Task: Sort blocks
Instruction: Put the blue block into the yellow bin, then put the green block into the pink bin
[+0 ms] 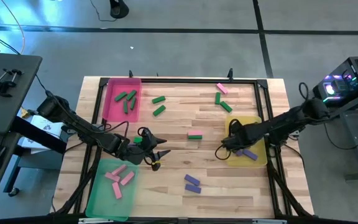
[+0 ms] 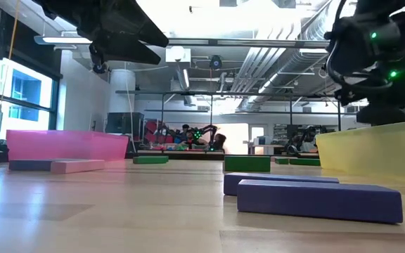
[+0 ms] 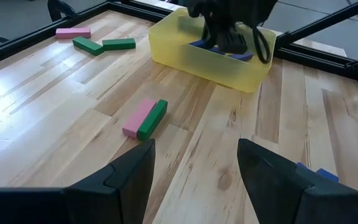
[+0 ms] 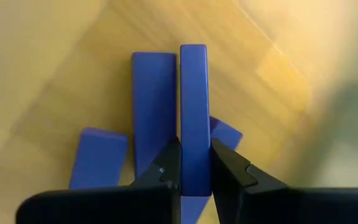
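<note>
My right gripper (image 1: 243,135) hangs over the yellow tray (image 1: 258,124) and is shut on a purple block (image 4: 194,93). Other purple blocks (image 4: 154,106) lie flat on the tray floor beside it. My left gripper (image 1: 161,154) is open above bare table between the pink tray (image 1: 107,102) and the green tray (image 1: 101,199), and touches nothing. In its wrist view the open fingers (image 3: 194,163) face a pink and green block pair (image 3: 145,118). Two purple blocks (image 1: 192,183) lie on the table near the near edge. My right gripper pinches the purple block between its two fingers near one end (image 4: 195,152), coming from above and pointing down. The block stands on its narrow edge, its wide faces against the fingers (image 4: 166,165). Whether it rests on the tray floor, I cannot tell.
Green blocks (image 1: 128,99) lie in the pink tray, pink blocks (image 1: 119,177) in the green tray. Loose green blocks (image 1: 159,104) lie right of the pink tray; green and pink ones (image 1: 220,94) lie by the far edge. A dark frame rail (image 1: 263,99) borders the table.
</note>
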Controlling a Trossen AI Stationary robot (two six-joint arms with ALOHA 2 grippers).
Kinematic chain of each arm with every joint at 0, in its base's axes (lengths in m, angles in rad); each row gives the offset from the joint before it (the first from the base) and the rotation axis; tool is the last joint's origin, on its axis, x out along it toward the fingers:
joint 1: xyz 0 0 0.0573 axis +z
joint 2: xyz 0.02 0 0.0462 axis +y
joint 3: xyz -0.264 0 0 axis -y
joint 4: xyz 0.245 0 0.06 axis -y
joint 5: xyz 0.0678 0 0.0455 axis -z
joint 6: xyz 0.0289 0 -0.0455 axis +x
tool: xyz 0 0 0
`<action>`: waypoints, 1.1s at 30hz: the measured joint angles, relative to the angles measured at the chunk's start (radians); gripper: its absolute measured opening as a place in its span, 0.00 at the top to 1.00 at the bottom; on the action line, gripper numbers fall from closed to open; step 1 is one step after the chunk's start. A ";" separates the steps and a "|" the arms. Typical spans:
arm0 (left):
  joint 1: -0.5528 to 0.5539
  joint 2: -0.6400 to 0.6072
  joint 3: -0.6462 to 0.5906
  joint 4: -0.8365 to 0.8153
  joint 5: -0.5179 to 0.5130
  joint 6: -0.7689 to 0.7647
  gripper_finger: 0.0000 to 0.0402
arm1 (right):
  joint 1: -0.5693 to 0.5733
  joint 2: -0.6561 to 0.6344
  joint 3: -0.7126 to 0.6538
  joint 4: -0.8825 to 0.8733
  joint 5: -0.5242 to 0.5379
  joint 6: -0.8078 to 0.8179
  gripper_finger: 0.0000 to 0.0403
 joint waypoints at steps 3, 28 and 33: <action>0.000 0.000 0.000 0.000 0.000 0.000 0.46 | -0.008 0.030 0.001 0.017 0.008 -0.047 0.88; 0.000 0.000 0.000 0.000 0.000 -0.001 0.46 | 0.187 -0.104 0.109 -0.006 0.255 -0.005 0.63; 0.000 0.000 0.000 0.000 0.000 -0.001 0.46 | 0.280 -0.103 0.109 0.119 0.311 -0.011 0.63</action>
